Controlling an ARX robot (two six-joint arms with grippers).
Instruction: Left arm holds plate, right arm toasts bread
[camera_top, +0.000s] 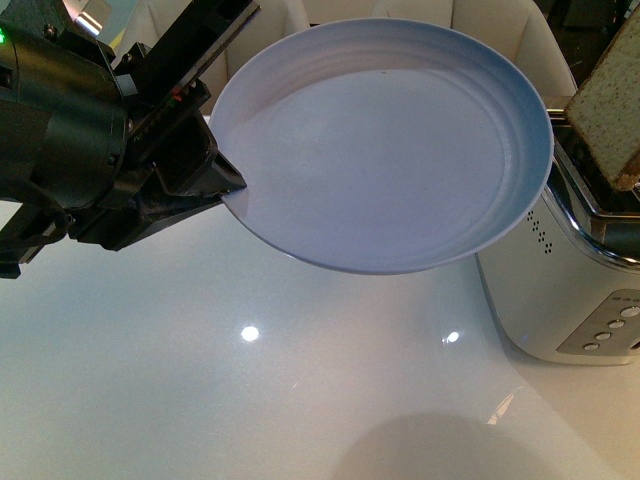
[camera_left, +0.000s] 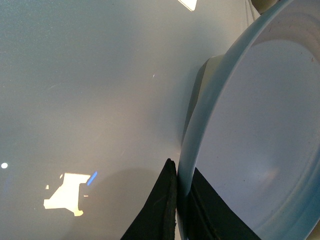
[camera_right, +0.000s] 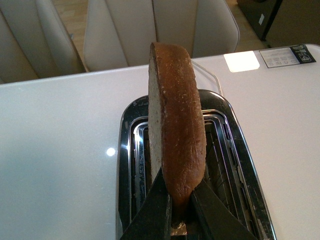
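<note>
The pale blue-grey plate (camera_top: 385, 145) hangs tilted above the white table, empty. My left gripper (camera_top: 205, 175) is shut on its left rim; in the left wrist view the black jaws pinch the plate rim (camera_left: 186, 165) from both sides at the gripper (camera_left: 181, 200). The bread (camera_right: 175, 135), a speckled slice with brown crust, stands on edge over the toaster slots. My right gripper (camera_right: 177, 210) is shut on its end. In the front view the bread (camera_top: 610, 110) shows at the far right, above the toaster (camera_top: 570, 280).
The white toaster (camera_right: 230, 150) with two slots stands at the table's right, buttons on its front side. Beige chairs (camera_right: 160, 30) line the table's far edge. A white card (camera_right: 287, 55) lies near the far right corner of the table.
</note>
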